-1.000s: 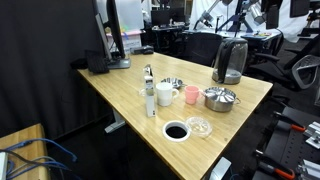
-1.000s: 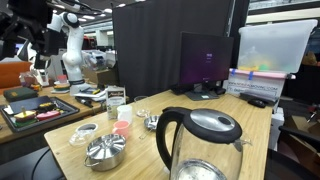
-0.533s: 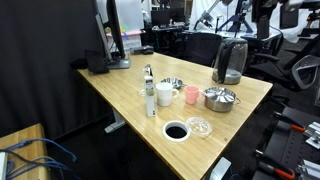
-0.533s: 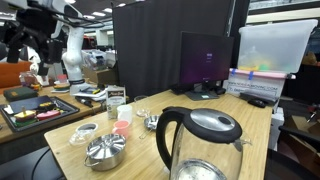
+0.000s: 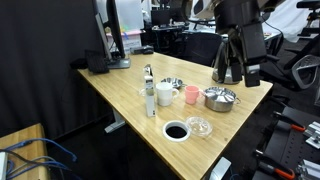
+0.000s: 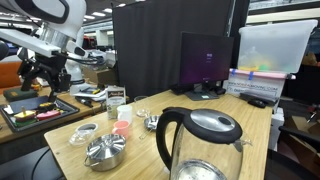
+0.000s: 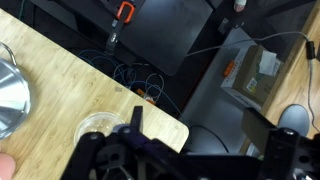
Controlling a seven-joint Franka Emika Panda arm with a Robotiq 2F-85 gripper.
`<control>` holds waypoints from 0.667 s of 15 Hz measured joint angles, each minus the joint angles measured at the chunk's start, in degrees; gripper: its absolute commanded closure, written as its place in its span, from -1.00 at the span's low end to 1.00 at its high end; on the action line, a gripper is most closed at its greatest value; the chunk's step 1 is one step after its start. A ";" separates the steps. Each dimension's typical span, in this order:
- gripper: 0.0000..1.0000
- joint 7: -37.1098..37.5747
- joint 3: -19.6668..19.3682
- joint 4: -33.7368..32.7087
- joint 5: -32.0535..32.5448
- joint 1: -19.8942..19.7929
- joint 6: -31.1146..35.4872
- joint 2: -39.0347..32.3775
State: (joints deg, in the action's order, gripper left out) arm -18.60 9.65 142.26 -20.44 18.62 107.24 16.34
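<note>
My gripper [image 5: 243,72] hangs open and empty above the table's far right edge, in front of the black electric kettle [image 5: 228,62]. In an exterior view the gripper [image 6: 46,82] is off to the left. In the wrist view the gripper [image 7: 200,128] is over the wooden table corner [image 7: 150,120], with a small glass dish [image 7: 100,125] beside one finger [image 7: 135,118]. A lidded silver pot [image 5: 219,98] and a pink cup [image 5: 191,95] stand on the table.
A white mug [image 5: 164,96], a tall box [image 5: 149,92], a steel bowl [image 5: 172,84] and a dark-centred white ring [image 5: 176,131] share the table. A monitor [image 6: 207,62] and a plastic bin [image 6: 272,50] stand at the back. Cables [image 7: 140,80] lie on the floor.
The arm has swung down into both exterior views, from high at the back to just above the table's edge by the kettle. The jaws have stayed open.
</note>
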 measured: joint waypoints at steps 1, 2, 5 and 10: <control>-1.00 -0.02 0.05 -0.05 0.00 0.00 0.45 -0.95; -1.00 -0.02 0.07 -0.21 0.00 0.00 0.54 -1.40; -1.00 -0.02 0.08 -0.52 0.00 0.00 0.54 -1.43; -1.00 0.21 0.08 -0.49 0.02 -0.14 1.13 -1.77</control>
State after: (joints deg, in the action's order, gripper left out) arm -18.39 9.73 141.77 -20.42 18.48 108.37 14.57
